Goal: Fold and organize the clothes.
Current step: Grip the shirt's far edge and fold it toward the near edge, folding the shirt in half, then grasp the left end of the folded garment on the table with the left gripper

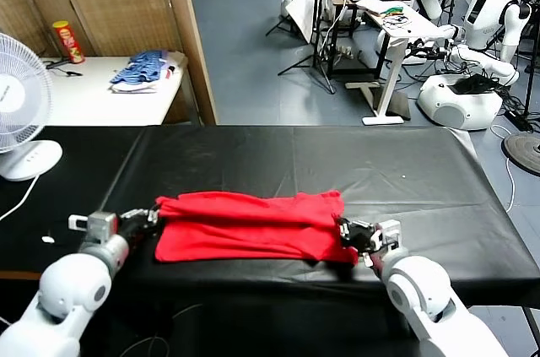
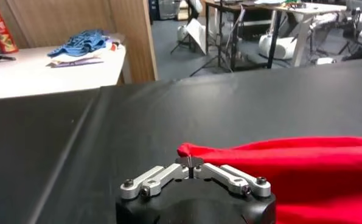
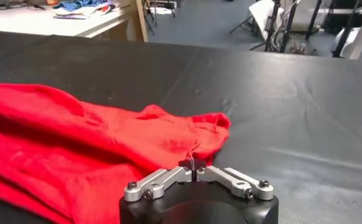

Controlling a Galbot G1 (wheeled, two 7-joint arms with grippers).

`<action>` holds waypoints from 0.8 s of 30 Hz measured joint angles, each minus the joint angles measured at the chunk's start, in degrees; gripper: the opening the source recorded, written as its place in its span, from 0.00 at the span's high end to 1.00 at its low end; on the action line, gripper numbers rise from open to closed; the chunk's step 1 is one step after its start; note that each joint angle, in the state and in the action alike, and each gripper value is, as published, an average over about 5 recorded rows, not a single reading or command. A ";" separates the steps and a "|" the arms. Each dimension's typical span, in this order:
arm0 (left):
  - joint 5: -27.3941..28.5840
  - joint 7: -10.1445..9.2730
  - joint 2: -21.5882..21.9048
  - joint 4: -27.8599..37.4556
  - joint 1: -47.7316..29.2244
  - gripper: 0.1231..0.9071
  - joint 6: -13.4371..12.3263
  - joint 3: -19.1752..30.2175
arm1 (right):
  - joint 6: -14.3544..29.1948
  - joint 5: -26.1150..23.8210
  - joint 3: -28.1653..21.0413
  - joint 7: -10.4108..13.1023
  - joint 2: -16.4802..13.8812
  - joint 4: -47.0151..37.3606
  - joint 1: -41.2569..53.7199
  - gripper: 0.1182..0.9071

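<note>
Evidently mid-fold, the shirt lies bunched lengthwise along the near edge of the table, the left gripper pinched on one end and the right gripper at the other, its finger state unclear.

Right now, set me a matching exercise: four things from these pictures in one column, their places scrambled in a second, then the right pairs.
Things:
1. red T-shirt
2. white fan
3. blue striped clothes pile
4. red can

Places:
A. far side table, right part
B. left edge of the black table
C. far side table, left part
D. middle of the black table, near its front

Pairs: 1-D, 2-B, 3-A, 4-C
</note>
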 joint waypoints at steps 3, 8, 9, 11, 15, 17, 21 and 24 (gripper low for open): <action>0.31 0.06 -0.32 -1.05 1.50 0.82 0.29 -0.46 | 0.51 1.18 2.09 -0.15 -0.27 0.73 -0.12 0.54; -0.86 0.80 -0.47 -2.31 2.39 0.48 0.74 -1.57 | 2.97 0.23 4.04 0.69 0.91 -0.14 1.43 0.22; -1.42 0.81 -0.62 -2.32 2.22 0.39 0.67 -1.75 | 3.45 -0.51 4.01 0.86 1.40 -0.70 2.01 0.18; -3.08 0.25 -1.06 -1.99 1.53 0.27 0.33 -1.89 | 4.22 -2.33 3.56 1.05 2.61 -2.18 3.44 0.15; -6.51 -1.83 -2.22 0.30 -1.81 0.15 -0.49 -1.02 | 4.96 -5.29 1.87 1.07 5.25 -6.07 6.45 0.14; -7.66 -2.45 -2.94 2.16 -4.32 0.14 -0.68 -0.14 | 5.06 -6.06 1.03 1.15 6.44 -8.13 7.69 0.14; -9.36 -2.70 -4.62 6.58 -9.23 0.14 -1.04 1.87 | 5.15 -7.66 -0.50 1.43 8.96 -12.18 9.86 0.14; -9.89 -2.52 -5.80 9.89 -12.04 0.14 -1.37 3.30 | 5.33 -8.68 -1.34 1.34 10.76 -14.86 11.13 0.14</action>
